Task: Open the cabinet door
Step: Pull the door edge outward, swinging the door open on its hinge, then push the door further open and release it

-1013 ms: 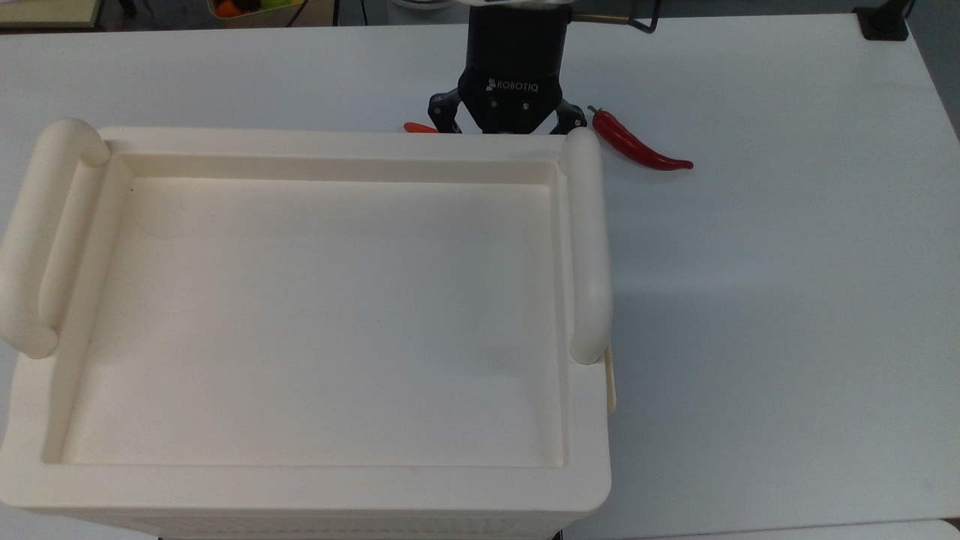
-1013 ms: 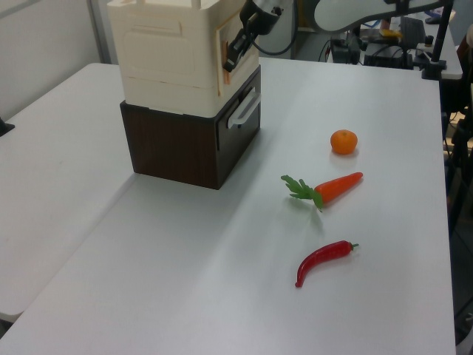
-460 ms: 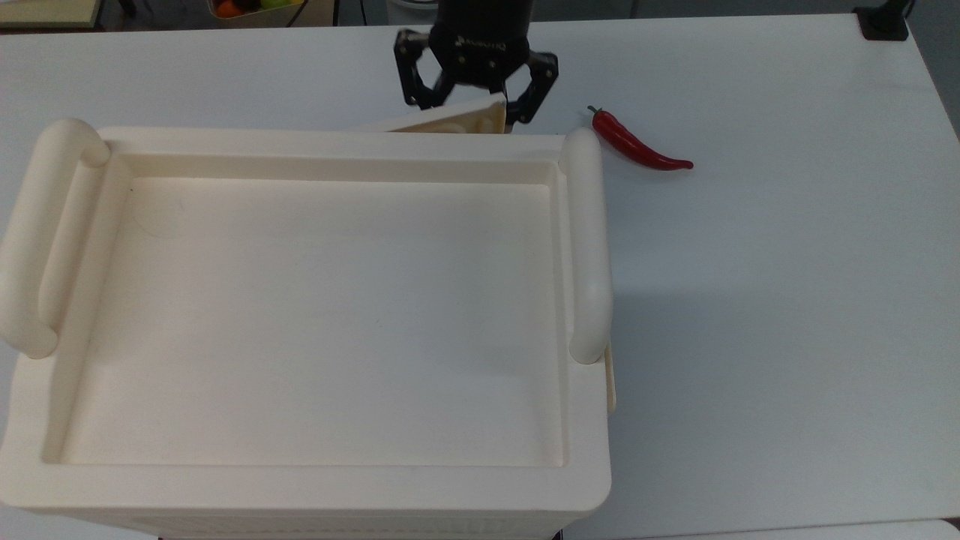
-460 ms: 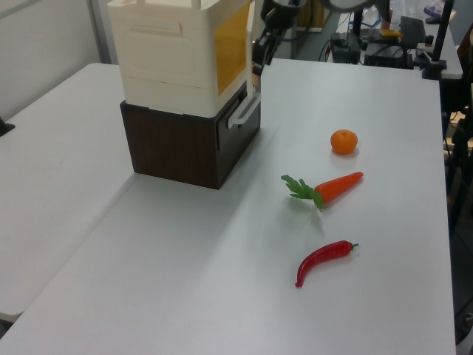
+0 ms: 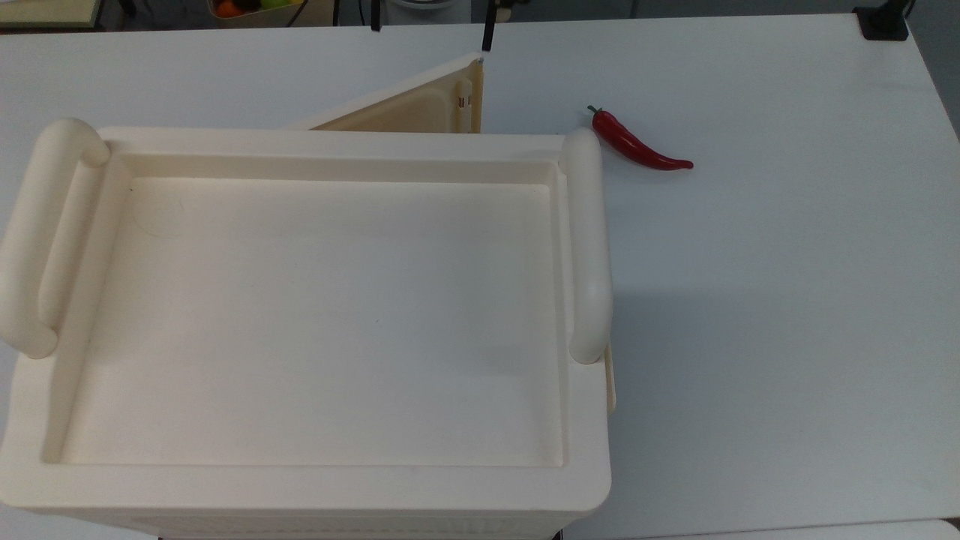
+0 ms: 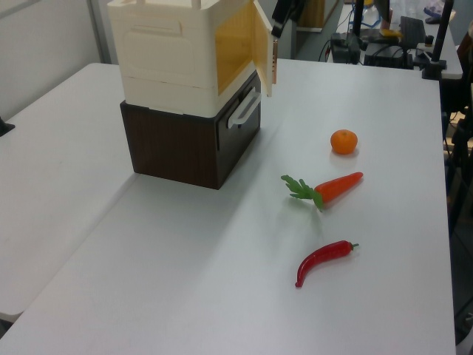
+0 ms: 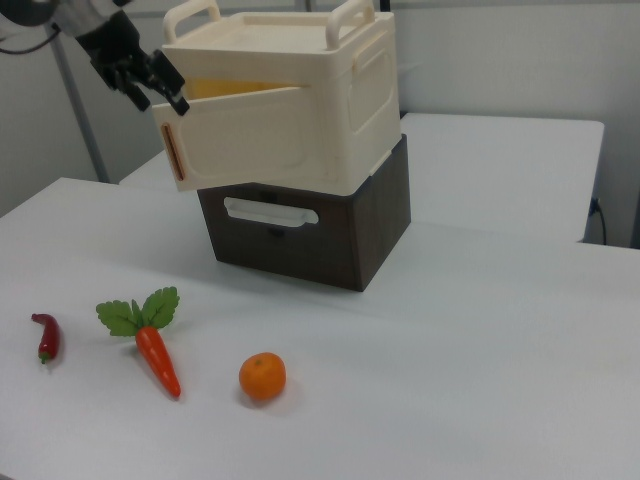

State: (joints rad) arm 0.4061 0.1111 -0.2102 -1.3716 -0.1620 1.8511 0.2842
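The door [image 7: 250, 140] is standing partly open, swinging out from the front of the cabinet [image 7: 330, 100]. In the right view its free edge, with an orange strip, is pointing to the right view's left; in the top view the door [image 5: 420, 105] is sticking out at an angle from the cabinet's [image 5: 315, 480] upper edge. In the left view the door [image 6: 263, 44] is showing its thin edge, and the yellow-orange inside of the cabinet [image 6: 162, 52] is showing behind it.

The pincer [image 7: 165, 88] is sitting at the door's upper free corner, with its dark fingers wide open; I cannot tell if they are pressing on it or only near it. In the left view the pincer [image 6: 278, 24] is just above the door's top corner.

The cabinet is resting on a dark brown drawer box [image 7: 310, 225] with a white handle [image 7: 268, 212]. On the white tabletop [image 7: 480, 360] a chili [image 7: 46, 336], a carrot [image 7: 155, 355] and an orange [image 7: 262, 377] are lying well apart from the cabinet.
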